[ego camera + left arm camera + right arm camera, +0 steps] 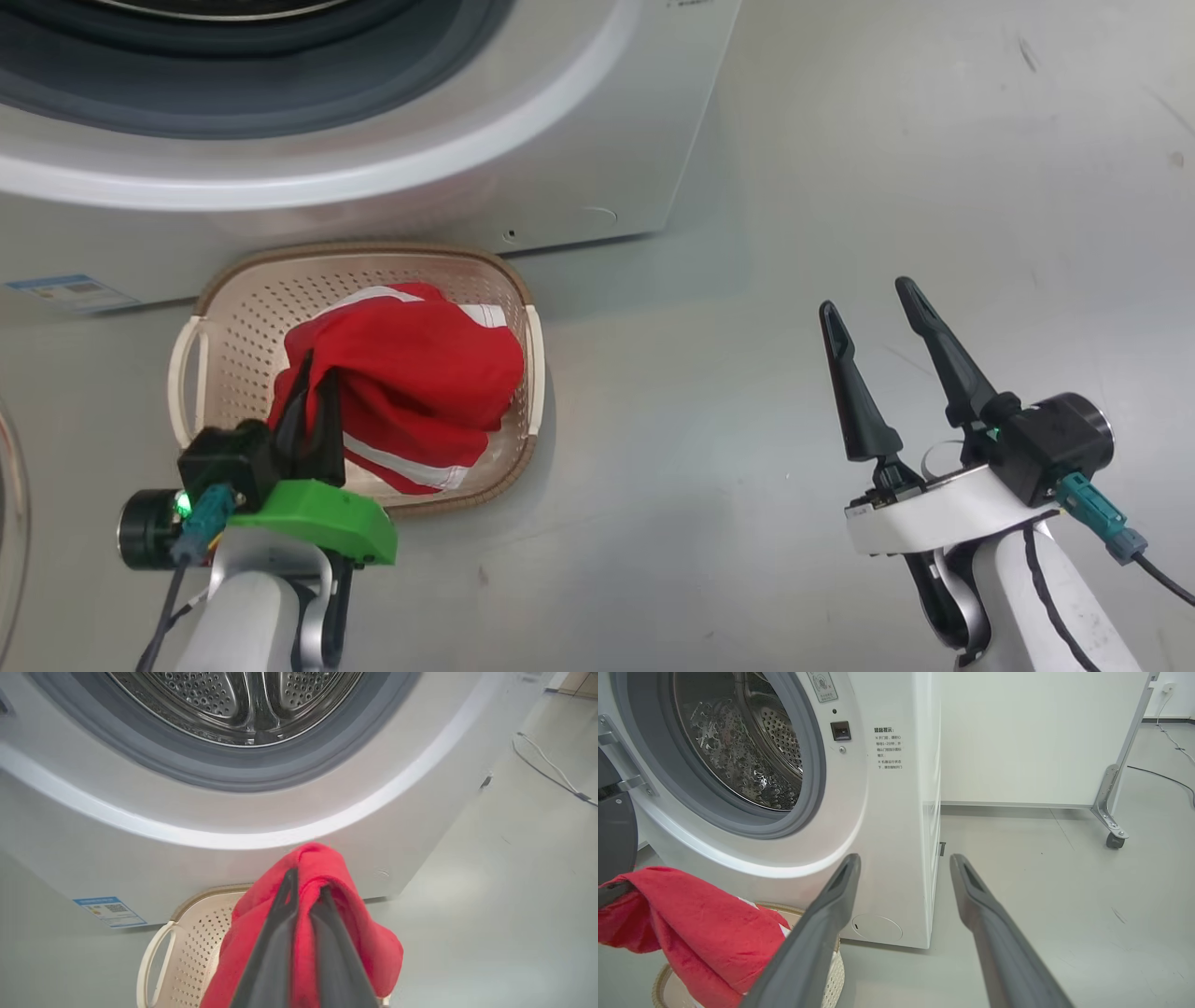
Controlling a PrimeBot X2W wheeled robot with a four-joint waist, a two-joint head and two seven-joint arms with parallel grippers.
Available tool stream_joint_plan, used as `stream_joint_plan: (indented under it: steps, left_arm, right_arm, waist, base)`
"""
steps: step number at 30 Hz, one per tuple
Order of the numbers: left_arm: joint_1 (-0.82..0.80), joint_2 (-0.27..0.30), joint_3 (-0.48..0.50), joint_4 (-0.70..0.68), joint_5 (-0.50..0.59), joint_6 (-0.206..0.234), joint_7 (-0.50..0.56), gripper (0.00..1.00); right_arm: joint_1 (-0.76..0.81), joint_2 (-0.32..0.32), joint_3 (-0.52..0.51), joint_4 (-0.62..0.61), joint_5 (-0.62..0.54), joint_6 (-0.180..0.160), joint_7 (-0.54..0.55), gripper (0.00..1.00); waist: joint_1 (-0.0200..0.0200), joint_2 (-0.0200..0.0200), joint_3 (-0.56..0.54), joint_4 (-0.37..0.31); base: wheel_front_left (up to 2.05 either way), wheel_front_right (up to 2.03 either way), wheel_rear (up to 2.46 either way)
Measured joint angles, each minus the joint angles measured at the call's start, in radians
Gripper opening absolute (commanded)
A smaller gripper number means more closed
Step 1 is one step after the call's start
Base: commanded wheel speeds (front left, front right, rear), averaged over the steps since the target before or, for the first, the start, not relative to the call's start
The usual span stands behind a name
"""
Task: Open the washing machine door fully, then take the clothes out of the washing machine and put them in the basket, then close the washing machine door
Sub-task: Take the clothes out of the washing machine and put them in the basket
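Red clothes (pixel 420 373) tight in the left pincer (pixel 317 366) above the basket (pixel 355 250); right pincer (pixel 865 296) wide, aside.

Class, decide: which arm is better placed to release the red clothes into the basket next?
Left. The left tool is shut on the clothes, hanging right above the basket; the right tool is open, empty, off to the side.

Grey floor (pixel 747 439), washing machine (pixel 560 159) on it, basket (pixel 247 313) just beside
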Motion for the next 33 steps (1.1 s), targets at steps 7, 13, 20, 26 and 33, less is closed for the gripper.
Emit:
stream_joint_plan:
  steps: [7, 13, 20, 26, 33]
  left_arm:
    - [-0.103, 0.000, 0.018, 0.135, -0.016, 0.000, 0.057, 0.00]
    - [-0.196, 0.025, 0.037, 0.248, -0.017, -0.001, 0.103, 0.00]
    - [-0.299, 0.065, 0.042, 0.354, -0.010, -0.020, 0.144, 0.00]
    - [-0.375, 0.064, 0.049, 0.445, -0.026, -0.038, 0.162, 0.00]
    - [-0.408, 0.060, 0.071, 0.531, -0.053, -0.053, 0.156, 1.00]
  right_arm:
    - [-0.039, 0.002, 0.005, -0.020, 0.000, 0.001, 0.000, 1.00]
    - [-0.074, 0.006, 0.011, -0.031, 0.000, 0.005, 0.000, 1.00]
    - [-0.115, 0.008, 0.020, -0.034, 0.002, 0.009, 0.000, 1.00]
    - [-0.145, 0.010, 0.021, -0.031, 0.005, 0.010, 0.000, 1.00]
    - [-0.161, 0.011, 0.023, -0.021, 0.008, 0.017, 0.000, 1.00]
  waist:
    - [0.0000, 0.0000, 0.077, -0.021]
    - [0.0000, 0.0000, 0.145, -0.045]
    - [0.0001, 0.0000, 0.219, -0.077]
    - [0.0001, 0.0000, 0.269, -0.101]
    - [0.0001, 0.0000, 0.291, -0.115]
  base:
    - [0.00, 0.00, 0.00]
    - [0.00, 0.00, 0.00]
    - [0.00, 0.00, 0.00]
    - [0.00, 0.00, 0.00]
    - [0.00, 0.00, 0.00]
